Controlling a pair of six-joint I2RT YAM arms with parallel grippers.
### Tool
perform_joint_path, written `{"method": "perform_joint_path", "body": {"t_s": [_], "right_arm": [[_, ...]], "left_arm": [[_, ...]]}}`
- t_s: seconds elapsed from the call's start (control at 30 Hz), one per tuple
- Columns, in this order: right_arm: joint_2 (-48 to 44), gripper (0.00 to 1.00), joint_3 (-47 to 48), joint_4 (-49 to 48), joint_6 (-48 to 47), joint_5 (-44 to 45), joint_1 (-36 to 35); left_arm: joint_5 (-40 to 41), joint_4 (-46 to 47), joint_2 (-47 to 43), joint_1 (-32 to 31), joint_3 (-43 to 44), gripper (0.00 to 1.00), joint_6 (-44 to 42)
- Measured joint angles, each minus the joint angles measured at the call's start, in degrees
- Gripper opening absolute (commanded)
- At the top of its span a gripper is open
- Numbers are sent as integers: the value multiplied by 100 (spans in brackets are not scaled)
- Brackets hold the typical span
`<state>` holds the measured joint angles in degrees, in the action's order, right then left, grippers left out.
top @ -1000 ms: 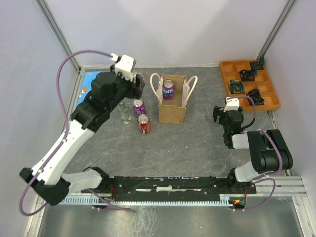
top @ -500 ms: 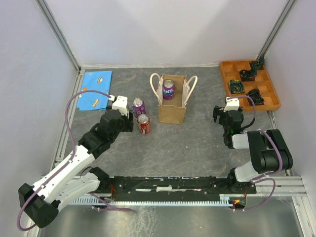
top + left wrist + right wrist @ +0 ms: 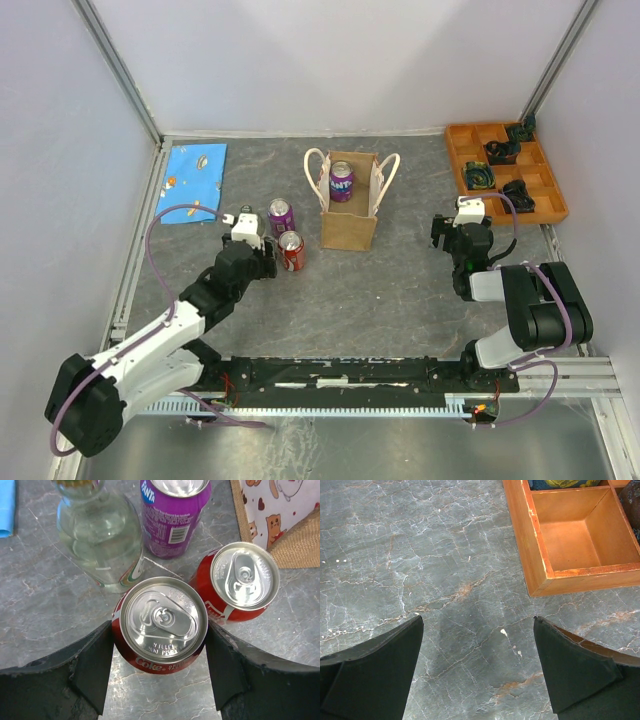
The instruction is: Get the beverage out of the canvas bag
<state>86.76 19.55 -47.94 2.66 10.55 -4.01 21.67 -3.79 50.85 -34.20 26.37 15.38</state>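
between left gripper (image 3: 160, 632) fingers (image 3: 95, 665): coke can (image 3: 162, 622), touching both.

Bright even light, soft shadows, sheen on Coke can (image 3: 162, 622), sharp focus

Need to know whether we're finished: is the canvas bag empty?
No, the top view shows a purple Fanta can standing inside the open canvas bag.

You have an orange compartment tray (image 3: 466, 138) at the table's (image 3: 400, 285) far right, with dark objects (image 3: 480, 177) in several compartments. A blue patterned cloth (image 3: 193, 180) lies far left.
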Motion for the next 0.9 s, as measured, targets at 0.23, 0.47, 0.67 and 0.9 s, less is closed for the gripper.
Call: {"method": "perform_joint_path", "body": {"t_s": [0.23,0.47,0.67,0.9], "right_arm": [[0,99,0,0,0,0,2],[0,99,0,0,0,0,2],[0,99,2,0,0,0,2],[0,99,2,0,0,0,2]], "left_arm": [[-251,1178,122,216,-734,3,20],[-638,2422,411,417,-1137,3,55],[-732,2511,549,450,-1086,3,76],[-863,2409,723,461,-916,3,74]]}}
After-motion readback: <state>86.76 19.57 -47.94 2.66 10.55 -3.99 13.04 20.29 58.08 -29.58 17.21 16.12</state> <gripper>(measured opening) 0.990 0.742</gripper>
